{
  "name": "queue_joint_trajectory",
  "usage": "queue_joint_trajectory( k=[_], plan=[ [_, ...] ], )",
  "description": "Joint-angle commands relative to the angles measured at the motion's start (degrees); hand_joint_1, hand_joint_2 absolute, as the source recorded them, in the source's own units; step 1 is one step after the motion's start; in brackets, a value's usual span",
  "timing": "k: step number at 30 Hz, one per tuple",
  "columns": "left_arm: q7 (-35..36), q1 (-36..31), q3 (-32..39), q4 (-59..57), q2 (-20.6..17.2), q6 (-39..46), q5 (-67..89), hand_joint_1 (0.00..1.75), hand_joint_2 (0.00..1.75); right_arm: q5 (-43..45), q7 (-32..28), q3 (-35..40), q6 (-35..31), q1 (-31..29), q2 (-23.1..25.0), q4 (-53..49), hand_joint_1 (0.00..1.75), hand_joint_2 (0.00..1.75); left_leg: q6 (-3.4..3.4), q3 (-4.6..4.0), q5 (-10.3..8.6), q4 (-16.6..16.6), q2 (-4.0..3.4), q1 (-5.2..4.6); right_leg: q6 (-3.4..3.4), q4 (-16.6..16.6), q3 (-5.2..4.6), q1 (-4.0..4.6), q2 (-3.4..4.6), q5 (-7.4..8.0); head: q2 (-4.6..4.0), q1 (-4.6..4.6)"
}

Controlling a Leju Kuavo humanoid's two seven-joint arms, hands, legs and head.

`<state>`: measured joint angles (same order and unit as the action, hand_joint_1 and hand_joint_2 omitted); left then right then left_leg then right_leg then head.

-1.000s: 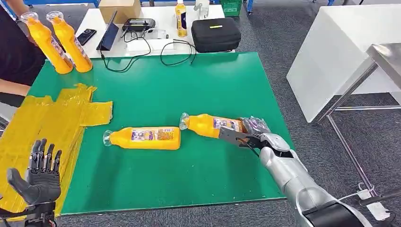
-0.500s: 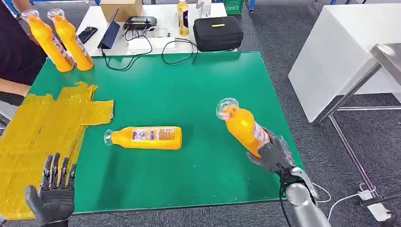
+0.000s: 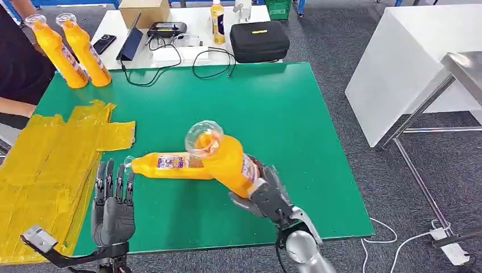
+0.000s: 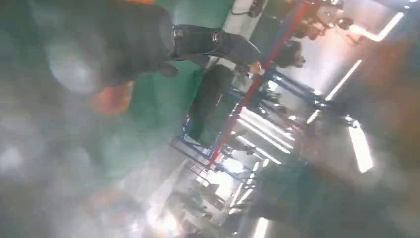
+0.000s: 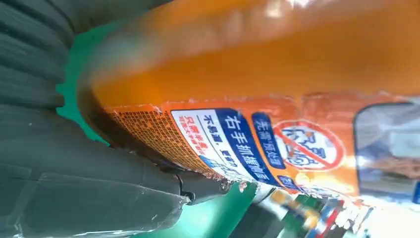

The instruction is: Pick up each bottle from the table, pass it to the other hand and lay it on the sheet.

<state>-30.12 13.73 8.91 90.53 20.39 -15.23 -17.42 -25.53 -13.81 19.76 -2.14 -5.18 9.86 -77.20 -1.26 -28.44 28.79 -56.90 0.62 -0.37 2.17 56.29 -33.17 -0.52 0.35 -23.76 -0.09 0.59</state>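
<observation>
1. The right hand (image 3: 267, 196) grips an orange bottle (image 3: 224, 156) by its lower body and holds it above the green surface (image 3: 273, 102), tilted with the clear cap toward the camera; in the right wrist view the bottle's label (image 5: 247, 144) sits against the grey thumb.
2. The left hand (image 3: 113, 202) is raised near the front left edge of the surface, fingers straight, apart, and holding nothing.
3. A second orange bottle (image 3: 165, 165) lies on its side on the surface between the two hands, cap toward the left hand's fingertips, partly hidden behind the held bottle.
4. The yellow sheet (image 3: 51, 153) covers the left part of the surface, just beside the left hand.
5. Two more orange bottles (image 3: 71, 51) stand upright at the far left corner, next to a person in a dark sleeve (image 3: 17, 68).
6. Beyond the green surface, a white table carries a black case (image 3: 258, 40), cables, a tablet and a small bottle (image 3: 217, 20).
7. The left wrist view is too blurred to read.
</observation>
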Motion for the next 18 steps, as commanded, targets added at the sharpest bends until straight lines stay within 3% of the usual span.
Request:
queue_joint_trajectory(
  k=[1,13,18],
  plan=[
    [0.0,-1.8,-4.1,1.0,-0.4,1.6,1.5,0.00,1.75,0.6,1.2,7.1,-0.6,-8.4,2.9,12.1,1.75,1.75,0.10,0.20,0.03,0.1,-0.19,0.06,-0.06,-0.1,0.15,0.07,0.12,0.02,-0.02,-0.02],
    [-0.5,-2.3,-4.3,0.6,-0.4,1.0,3.1,0.00,1.75,0.5,1.1,8.2,-1.0,-12.3,4.1,19.3,1.75,1.75,0.12,0.19,0.00,0.1,-0.12,0.01,-0.07,-0.1,0.17,0.02,0.05,0.03,-0.02,-0.02],
    [-0.6,-3.8,-4.7,-0.8,-0.4,0.5,4.4,0.00,1.75,0.4,2.4,8.5,-0.5,-18.3,5.3,27.0,1.75,1.75,0.07,0.11,0.00,0.1,-0.14,-0.03,-0.05,-0.1,0.07,-0.02,0.10,0.03,0.00,-0.02]
  ],
)
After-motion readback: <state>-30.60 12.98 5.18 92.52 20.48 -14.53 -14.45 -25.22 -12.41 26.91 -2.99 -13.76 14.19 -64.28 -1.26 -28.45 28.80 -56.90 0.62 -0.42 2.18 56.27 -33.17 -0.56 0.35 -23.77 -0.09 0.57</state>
